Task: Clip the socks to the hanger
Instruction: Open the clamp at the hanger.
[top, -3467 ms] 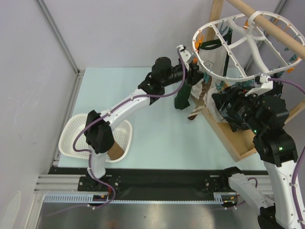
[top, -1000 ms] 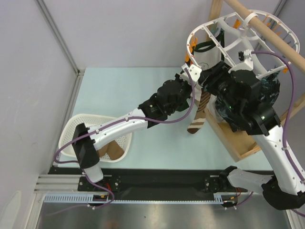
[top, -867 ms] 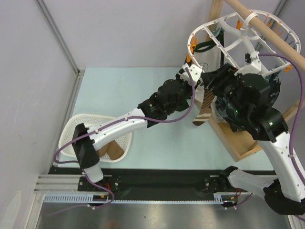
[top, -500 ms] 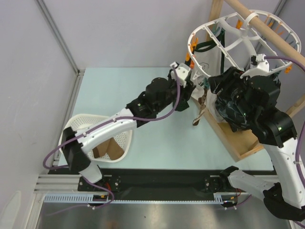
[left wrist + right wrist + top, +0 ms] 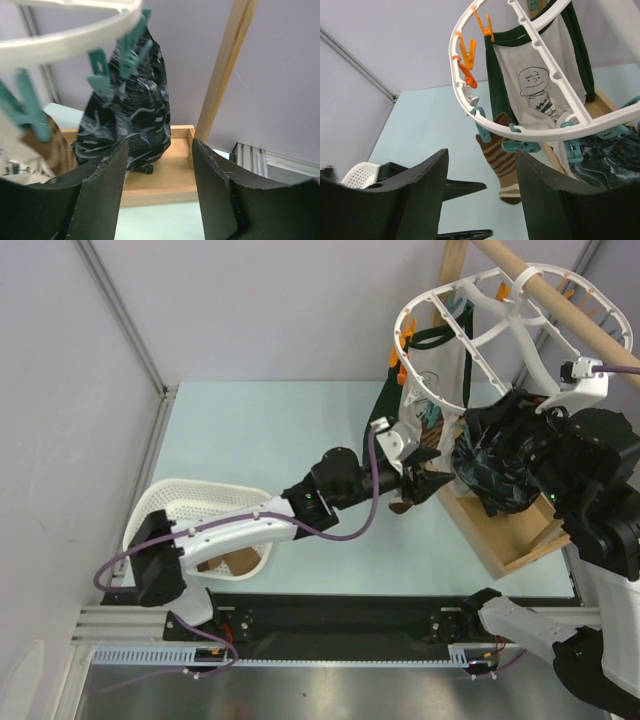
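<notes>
Brown cream-striped knit sock (image 5: 506, 167) hangs clipped on white plastic oval ring hanger (image 5: 600, 122); left gripper (image 5: 159, 150) and right gripper (image 5: 481, 160) both spread, empty; pull left away low, don't snag it

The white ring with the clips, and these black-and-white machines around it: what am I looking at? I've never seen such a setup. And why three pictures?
These are two robot arms, the left arm and the right arm, bolted at a table's near edge. One picture comes from a camera above and behind them. The other two come from cameras on the wrists, so the dark shapes at the bottom are each arm's own fingers. The ring is a drying hanger hooked over a wooden pole. A brown striped sock hangs from a teal clip, near a cartoon-print garment and a dark patterned cloth. On the table sits a white basket with a brown item inside. The left gripper and right gripper are both open, holding nothing.
</notes>
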